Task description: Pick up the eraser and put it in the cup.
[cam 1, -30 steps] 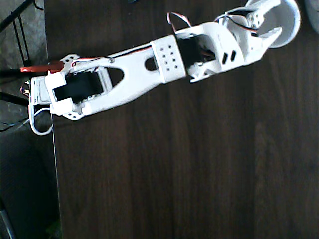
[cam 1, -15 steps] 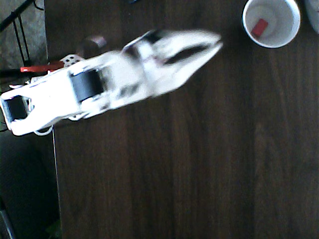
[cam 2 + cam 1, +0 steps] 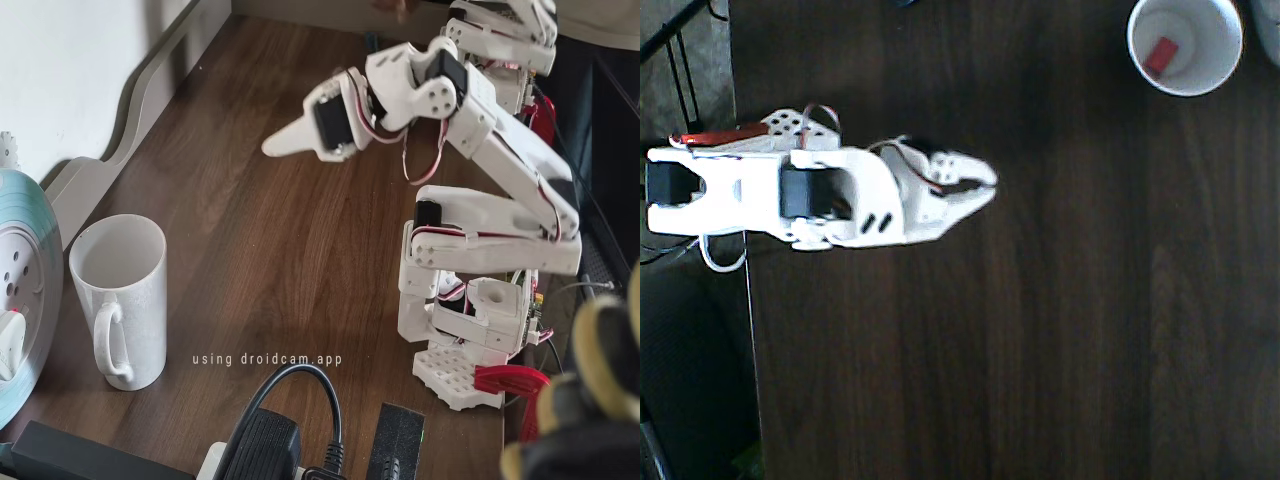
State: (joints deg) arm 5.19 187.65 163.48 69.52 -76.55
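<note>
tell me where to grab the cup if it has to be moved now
Take the cup by its handle, coming from the side nearest the fixed view: it stands upright with the handle facing that way. The eraser lies inside, so keep it level.

Dark wood-grain table [image 3: 1040,330] with slight sheen; glossy white ceramic-looking cup [image 3: 120,300]; matt white plastic arm [image 3: 500,220]

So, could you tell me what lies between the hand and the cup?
Nothing: in the overhead view only bare dark table separates the hand from the cup.
</note>
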